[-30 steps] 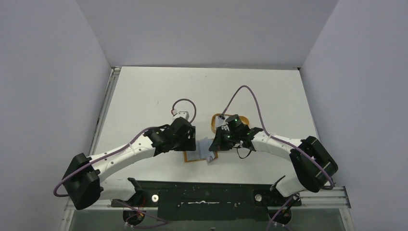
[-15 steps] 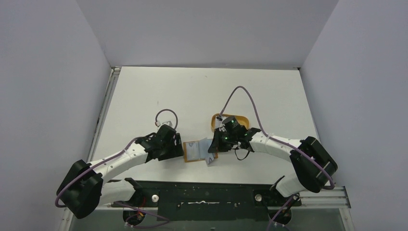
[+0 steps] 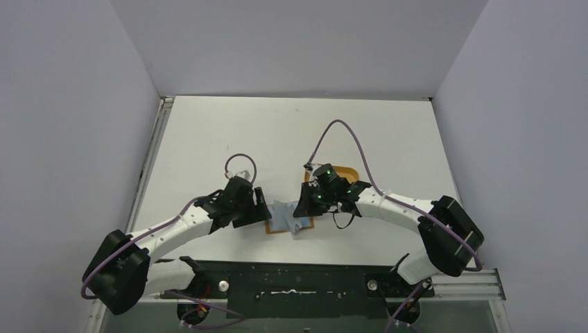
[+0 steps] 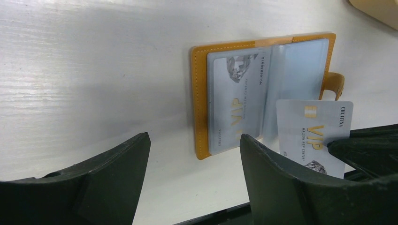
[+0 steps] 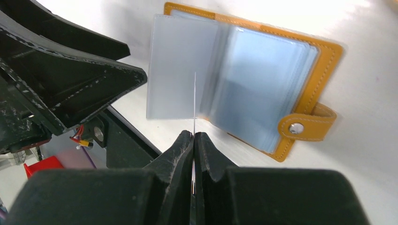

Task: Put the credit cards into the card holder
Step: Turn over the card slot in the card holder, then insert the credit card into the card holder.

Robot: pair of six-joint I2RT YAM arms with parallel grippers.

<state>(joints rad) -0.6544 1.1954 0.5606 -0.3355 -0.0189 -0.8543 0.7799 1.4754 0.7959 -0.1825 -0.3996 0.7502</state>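
Observation:
The card holder (image 4: 200, 108) lies open on the table, tan-orange, with clear sleeves fanned out and a snap stud (image 5: 295, 128) on its strap. One silvery credit card (image 4: 237, 101) sits in its left sleeve. My right gripper (image 5: 193, 137) is shut on a second credit card (image 4: 313, 133), held on edge just above the sleeves. In the right wrist view that card (image 5: 195, 101) shows as a thin line. My left gripper (image 4: 195, 157) stands open just left of the holder (image 3: 277, 229), nothing between its fingers. From above, the right gripper (image 3: 303, 210) hangs over the holder's right half.
An orange oval tray (image 3: 352, 173) sits behind the right gripper, partly hidden by the wrist. The black base rail (image 3: 298, 281) runs along the table's near edge, close to the holder. Grey walls enclose the table on three sides.
My left gripper has come down and slightly to the left, at the card holder's left edge. The right gripper has shifted left with its card, over the holder's sleeves.

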